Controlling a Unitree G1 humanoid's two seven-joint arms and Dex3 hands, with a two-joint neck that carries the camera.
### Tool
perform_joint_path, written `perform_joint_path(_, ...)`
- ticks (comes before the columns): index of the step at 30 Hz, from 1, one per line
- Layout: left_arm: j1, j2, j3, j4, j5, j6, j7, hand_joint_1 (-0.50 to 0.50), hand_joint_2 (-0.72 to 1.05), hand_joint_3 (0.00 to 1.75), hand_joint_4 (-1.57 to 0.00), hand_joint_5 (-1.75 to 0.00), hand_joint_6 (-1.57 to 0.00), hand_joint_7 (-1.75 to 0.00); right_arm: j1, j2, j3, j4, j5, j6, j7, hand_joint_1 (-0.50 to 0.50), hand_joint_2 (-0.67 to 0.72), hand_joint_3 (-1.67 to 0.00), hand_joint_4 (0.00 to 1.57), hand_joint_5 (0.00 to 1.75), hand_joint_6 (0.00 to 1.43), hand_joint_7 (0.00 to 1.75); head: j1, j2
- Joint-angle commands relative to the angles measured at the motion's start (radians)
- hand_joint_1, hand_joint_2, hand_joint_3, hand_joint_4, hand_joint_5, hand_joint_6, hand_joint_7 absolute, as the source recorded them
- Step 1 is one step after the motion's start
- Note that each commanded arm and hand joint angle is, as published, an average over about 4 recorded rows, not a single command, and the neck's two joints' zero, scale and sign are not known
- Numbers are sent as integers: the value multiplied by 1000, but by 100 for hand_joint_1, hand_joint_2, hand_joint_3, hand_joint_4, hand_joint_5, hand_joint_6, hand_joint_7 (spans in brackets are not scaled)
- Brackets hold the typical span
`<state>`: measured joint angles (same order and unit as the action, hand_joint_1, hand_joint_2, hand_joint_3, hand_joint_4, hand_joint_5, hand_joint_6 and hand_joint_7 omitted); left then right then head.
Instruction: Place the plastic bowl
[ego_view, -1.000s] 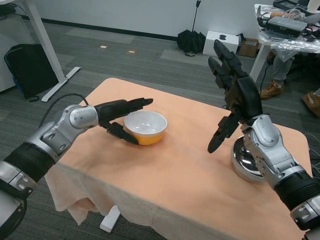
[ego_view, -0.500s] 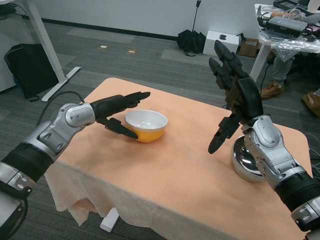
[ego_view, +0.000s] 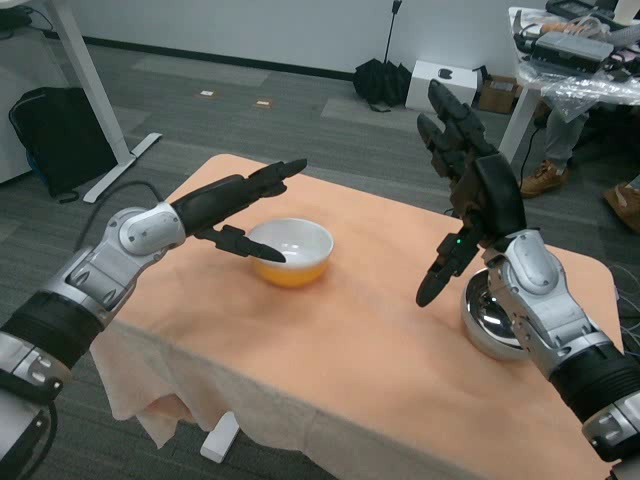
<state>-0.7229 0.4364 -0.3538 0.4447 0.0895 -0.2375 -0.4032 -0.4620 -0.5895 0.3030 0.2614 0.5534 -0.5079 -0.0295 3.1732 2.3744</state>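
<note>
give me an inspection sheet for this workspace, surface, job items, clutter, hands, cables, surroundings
Surface: table under an orange cloth.
Job's things: yellow bowl, upright, empty, on the cloth.
Clutter: metal bowl at the right edge.
Hands: left hand open beside the yellow bowl, not holding it; right hand open, raised above the metal bowl.
Cables: black cable by the left arm.
Surroundings: black bag on the floor; seated person's legs far right.

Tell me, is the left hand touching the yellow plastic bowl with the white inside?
Cannot tell. In the head view the left hand has one finger overlapping the bowl rim; no contact or gap shows plainly.
</note>
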Motion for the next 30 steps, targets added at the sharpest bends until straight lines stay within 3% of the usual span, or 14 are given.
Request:
perform_joint_path(1,36,-18,41,-14,-94,-18,4,-43,87,9,0,-31,0,0,6,2,2,2,8,-14,-6,-46,60,0,0,0,0,0,-1,2)
perform_joint_path(5,64,-42,76,-45,-234,-42,21,-43,96,9,0,-41,0,0,8,2,1,2,9,-17,-6,-46,60,0,0,0,0,0,1,7)
perform_joint_path(10,96,-88,124,-68,-407,-108,86,-44,105,9,0,-31,0,0,8,3,1,4,11,-20,-6,-46,60,0,0,0,0,0,-2,21)
perform_joint_path(15,123,-150,200,-108,-468,-173,131,-45,105,9,0,-21,0,0,9,3,0,4,12,-23,-6,-46,60,0,0,0,0,0,-8,43)
perform_joint_path(18,144,-216,251,-149,-545,-270,140,-45,105,9,0,-21,0,0,16,7,-4,-1,13,-25,-7,-46,60,0,0,0,0,0,-14,64)
perform_joint_path(23,189,-299,332,-226,-526,-362,177,-46,105,9,0,-10,0,0,23,10,-13,-7,13,-27,-8,-46,60,0,0,0,0,0,-9,74)
perform_joint_path(30,198,-302,347,-222,-514,-371,197,-46,105,9,0,-10,0,0,23,7,-15,-8,13,-36,-12,-46,60,0,0,0,0,0,-12,86)
